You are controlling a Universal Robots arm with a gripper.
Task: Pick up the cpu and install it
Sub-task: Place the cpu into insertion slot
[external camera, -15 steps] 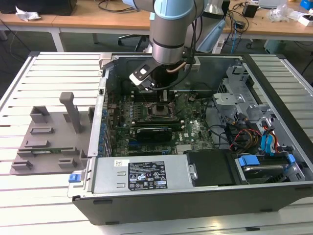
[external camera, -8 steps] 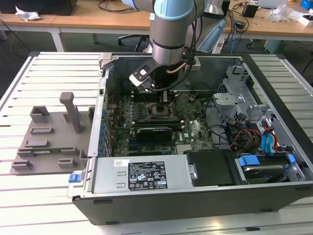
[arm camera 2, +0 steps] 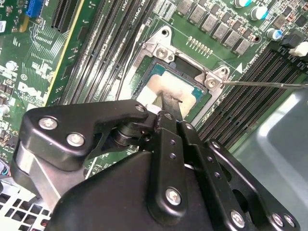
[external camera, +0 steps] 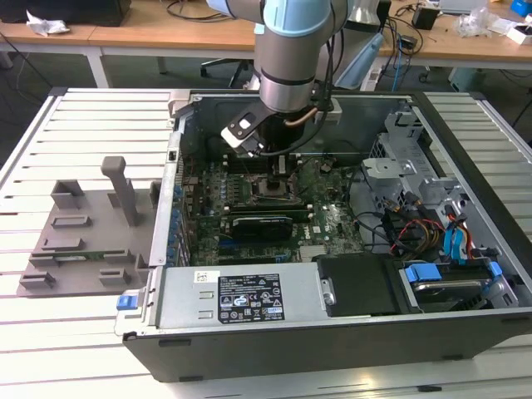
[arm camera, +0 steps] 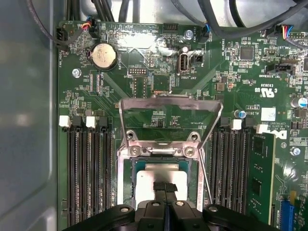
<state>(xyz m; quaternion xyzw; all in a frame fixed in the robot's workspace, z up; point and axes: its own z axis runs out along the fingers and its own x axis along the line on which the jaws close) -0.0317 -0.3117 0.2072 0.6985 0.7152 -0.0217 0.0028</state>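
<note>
In the exterior view the arm reaches down into the open computer case (external camera: 332,353), its wrist at about twelve o'clock from the long black expansion card (external camera: 262,224). In the first wrist view the gripper (arm camera: 166,186) has its jaws pressed together, pinching nothing. Its tip is over the middle of the cpu (arm camera: 144,182), which lies flat inside the socket frame (arm camera: 161,151), and the hinged metal bracket (arm camera: 171,99) stands open beyond it. Whether the tip touches the chip I cannot tell. The step in hand looks like seating. It calls for a light, straight press on the centre with no sideways drag, so the chip settles level and square within the frame.
</note>
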